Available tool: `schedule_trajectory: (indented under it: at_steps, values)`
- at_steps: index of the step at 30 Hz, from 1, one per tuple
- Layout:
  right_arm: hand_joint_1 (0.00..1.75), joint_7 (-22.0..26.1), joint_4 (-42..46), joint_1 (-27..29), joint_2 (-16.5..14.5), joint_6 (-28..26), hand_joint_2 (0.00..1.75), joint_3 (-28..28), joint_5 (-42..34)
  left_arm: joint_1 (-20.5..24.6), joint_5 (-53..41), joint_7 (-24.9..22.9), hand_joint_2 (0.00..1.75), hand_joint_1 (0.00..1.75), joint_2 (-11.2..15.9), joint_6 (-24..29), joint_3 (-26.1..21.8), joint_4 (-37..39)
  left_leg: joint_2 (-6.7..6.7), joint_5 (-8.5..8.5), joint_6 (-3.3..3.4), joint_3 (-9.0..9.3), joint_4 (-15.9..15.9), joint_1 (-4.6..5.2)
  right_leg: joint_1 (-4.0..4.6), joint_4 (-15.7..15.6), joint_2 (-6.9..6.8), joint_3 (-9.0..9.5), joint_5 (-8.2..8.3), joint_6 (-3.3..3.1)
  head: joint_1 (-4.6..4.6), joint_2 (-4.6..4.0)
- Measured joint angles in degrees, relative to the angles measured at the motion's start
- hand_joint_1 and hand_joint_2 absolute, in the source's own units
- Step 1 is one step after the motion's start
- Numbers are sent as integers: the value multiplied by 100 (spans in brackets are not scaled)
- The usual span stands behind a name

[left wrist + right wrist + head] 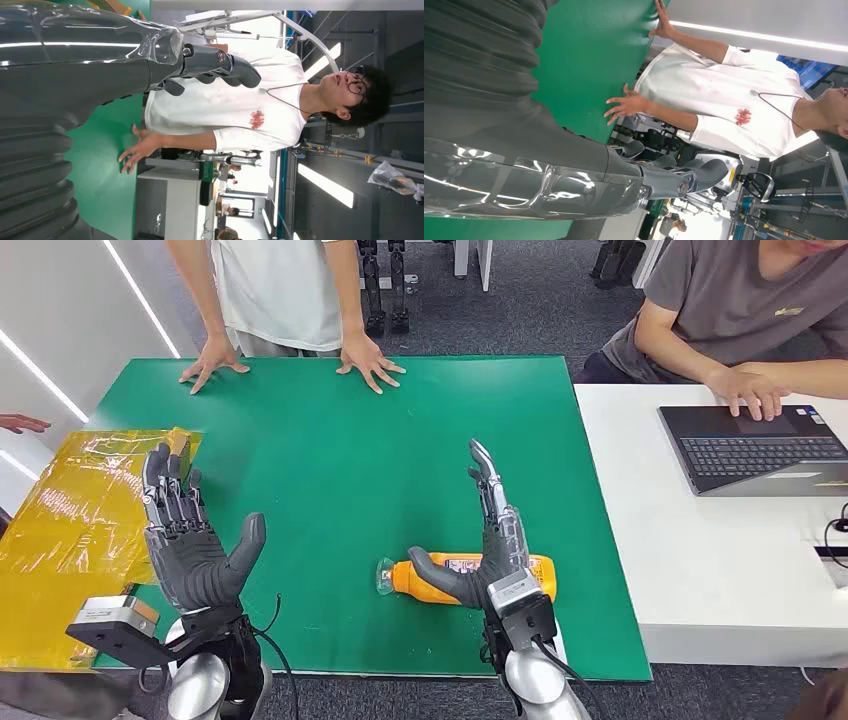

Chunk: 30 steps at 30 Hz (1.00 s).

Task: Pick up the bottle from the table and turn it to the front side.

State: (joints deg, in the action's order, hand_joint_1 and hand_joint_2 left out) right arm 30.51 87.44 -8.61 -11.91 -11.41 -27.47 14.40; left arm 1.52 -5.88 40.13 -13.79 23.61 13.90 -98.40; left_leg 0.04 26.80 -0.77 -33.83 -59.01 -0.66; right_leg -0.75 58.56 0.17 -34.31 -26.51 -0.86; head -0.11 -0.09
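**Orange bottle lying flat near the front edge, right hand beside it**

Orange bottle [470, 577] lying on its side on the green counter [330, 470], close to the front edge and right of centre. Long axis roughly parallel to that front edge, tilted only slightly. Clear cap end pointing toward the counter's left side, base toward the right edge. Pale label showing on the upward face, partly hidden behind the hand.

Right hand [490, 555] raised just at the bottle, palm facing left, fingers straight and pointing toward the far edge, thumb spread out low in front of the bottle's neck end. Nothing gripped; fingers apart. Contact between thumb and bottle not possible to judge from the head view.

Left hand [190, 540] upright over the front left part of the counter, well apart from the bottle, palm turned toward the right, fingers extended and thumb splayed. Holding nothing.

Yellow plastic sheet [75, 510] covering the left part of the counter, behind the left hand.

At the far edge, a person in a white shirt [285, 290] leaning with both palms flat on the green surface. To the right, a white table [680, 570] butted against the counter's right edge, carrying an open laptop [760, 448] with a second person's hand on it.
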Motion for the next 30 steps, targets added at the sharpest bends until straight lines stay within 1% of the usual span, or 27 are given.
schedule_trajectory:
  at_steps: [7, 11, 18, 22, 27, 30]
  values:
    - [0, -26, -46, -29, 1, 19, 175, -1, 75, 7, 19, 0, 175, 0, 29, 17, 0, 0, 0, 0, 0, 0, 0, 0, 0, 0, 0, 0, 0, 0, 0, 0]
    - [0, -275, -117, -160, 78, 35, 175, -51, 635, 23, 39, 0, 175, 0, 57, 14, 2, 0, 0, -1, 0, 0, 0, 0, 0, 0, 0, 0, 1, 0, 0, 0]
    - [0, -957, -238, -452, 424, 256, 175, -206, 1990, 78, 82, 0, 175, 0, 130, -37, 20, 2, -1, -2, 2, 0, -3, 0, 0, 0, 0, 1, 1, 0, 0, 0]
    - [0, -1338, -252, -577, 659, 479, 175, -223, 2655, 81, 80, 0, 175, 0, 159, -115, 38, 8, 0, -1, 2, 0, -4, 0, 0, 0, 1, 1, 1, 0, 0, 0]
    - [0, -1492, -309, -665, 1064, 767, 175, -274, 3176, 100, 83, 0, 175, 0, 190, -239, 62, 52, -1, -1, 2, -1, -5, 0, 0, -1, -1, 1, 1, 0, 1, 0]
    - [0, -1494, -382, -696, 1325, 878, 175, -329, 3308, 131, 89, 0, 175, 0, 206, -280, 66, 87, -1, -1, 2, -2, -6, 0, 0, -1, 0, 1, 2, 0, 1, 0]
